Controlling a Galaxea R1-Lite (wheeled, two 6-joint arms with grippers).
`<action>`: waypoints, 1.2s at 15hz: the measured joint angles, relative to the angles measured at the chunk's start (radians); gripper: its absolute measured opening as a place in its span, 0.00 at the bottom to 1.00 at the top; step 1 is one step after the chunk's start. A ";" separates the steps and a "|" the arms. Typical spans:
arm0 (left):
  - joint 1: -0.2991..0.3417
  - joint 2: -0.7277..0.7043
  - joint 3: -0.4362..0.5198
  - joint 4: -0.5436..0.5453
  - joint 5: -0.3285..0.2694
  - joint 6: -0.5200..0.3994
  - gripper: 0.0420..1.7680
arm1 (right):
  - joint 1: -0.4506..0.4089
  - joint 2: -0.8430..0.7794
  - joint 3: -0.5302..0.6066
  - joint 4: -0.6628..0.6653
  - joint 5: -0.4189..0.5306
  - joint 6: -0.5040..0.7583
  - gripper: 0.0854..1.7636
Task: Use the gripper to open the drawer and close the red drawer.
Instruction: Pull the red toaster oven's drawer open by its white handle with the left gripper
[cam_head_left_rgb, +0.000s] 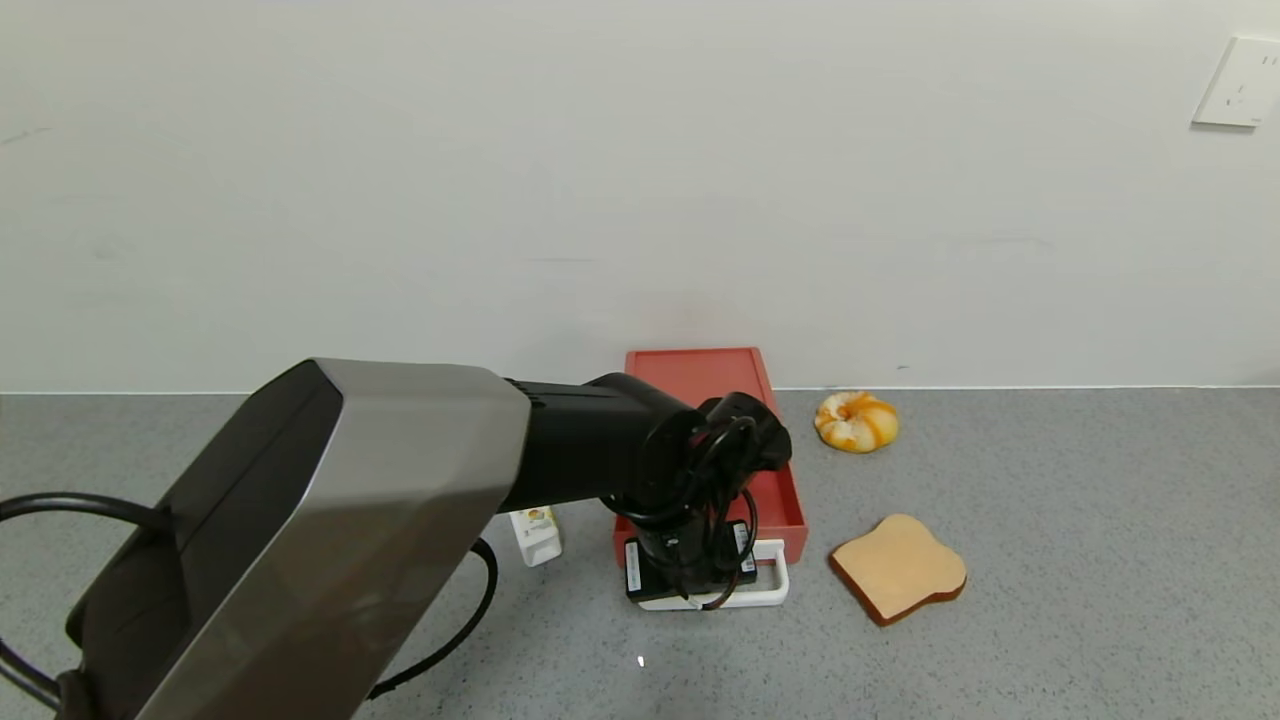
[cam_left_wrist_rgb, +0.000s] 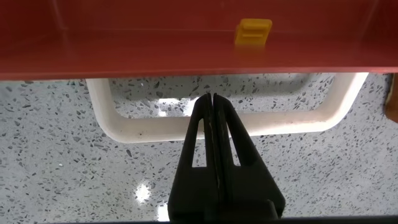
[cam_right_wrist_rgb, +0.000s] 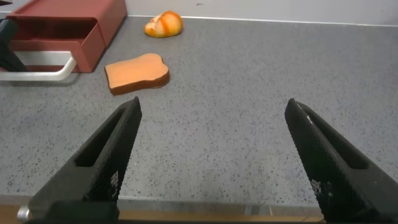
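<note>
Red drawer lies on the grey table against the back wall, its tray slid partly out so the white loop handle faces the robot. The left tool sits with its fingers pressed together, the tips poked inside the loop just short of the tray's red front, likely so the closed tips can hook the handle or shove the tray back in. Well off to the side, the right tool hangs with fingers spread wide above bare table, idle.
</note>
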 joint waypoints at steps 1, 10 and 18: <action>-0.002 0.000 0.000 0.001 0.000 0.000 0.04 | 0.000 0.000 0.000 0.000 0.000 0.000 0.96; -0.038 -0.010 0.006 0.032 0.004 -0.034 0.04 | 0.000 0.000 0.000 0.001 0.000 0.000 0.96; -0.062 -0.027 0.048 0.030 0.012 -0.046 0.04 | 0.000 0.000 0.000 0.001 0.000 0.000 0.96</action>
